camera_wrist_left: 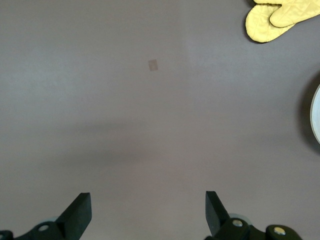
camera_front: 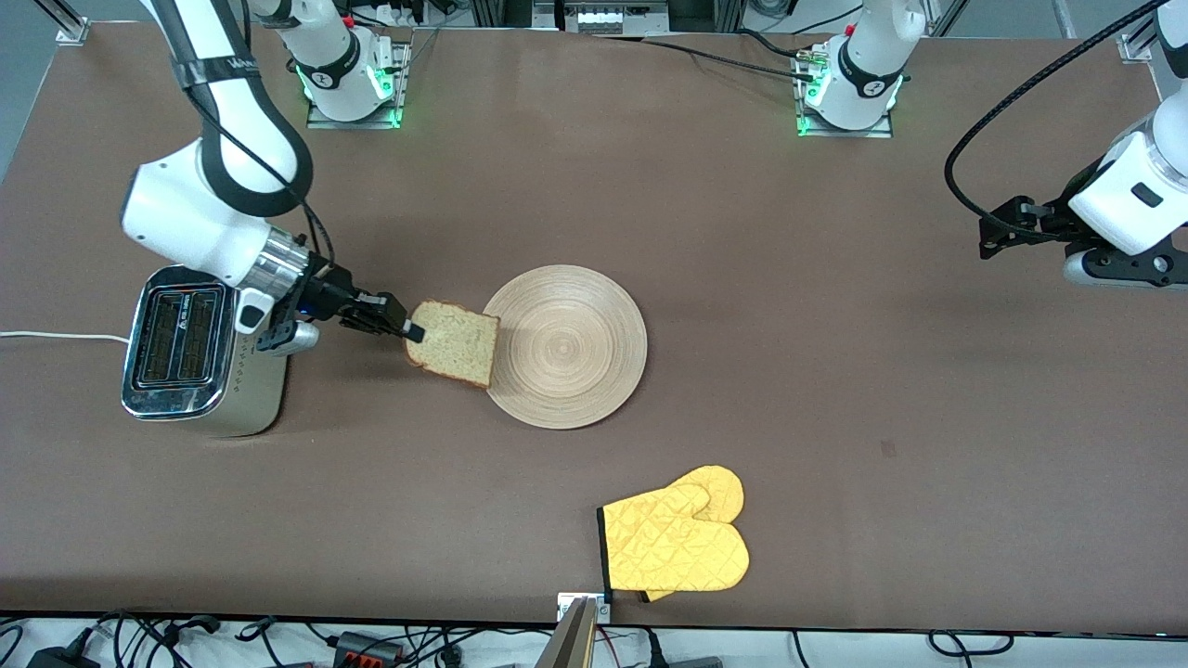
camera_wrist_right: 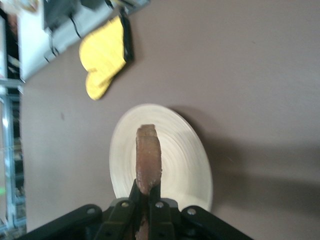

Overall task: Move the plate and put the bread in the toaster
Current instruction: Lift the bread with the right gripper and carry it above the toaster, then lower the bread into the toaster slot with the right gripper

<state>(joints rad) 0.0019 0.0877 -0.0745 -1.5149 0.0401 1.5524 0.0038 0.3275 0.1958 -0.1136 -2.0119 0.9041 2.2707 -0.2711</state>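
My right gripper (camera_front: 413,331) is shut on the bread (camera_front: 457,343), a light brown slice with a darker crust, gripped by one edge. The slice hangs over the rim of the plate (camera_front: 575,348) on the side toward the toaster (camera_front: 181,348). In the right wrist view the bread (camera_wrist_right: 148,160) shows edge-on between the fingers of the right gripper (camera_wrist_right: 148,192), with the pale wooden plate (camera_wrist_right: 180,150) below it. The two-slot toaster stands at the right arm's end of the table. My left gripper (camera_front: 993,227) waits open over the left arm's end; the left gripper (camera_wrist_left: 148,210) holds nothing.
A yellow oven mitt (camera_front: 676,543) lies nearer the front camera than the plate, close to the table edge; the oven mitt (camera_wrist_left: 280,17) shows in both wrist views (camera_wrist_right: 105,57). The toaster's white cord (camera_front: 56,336) runs off the table's end.
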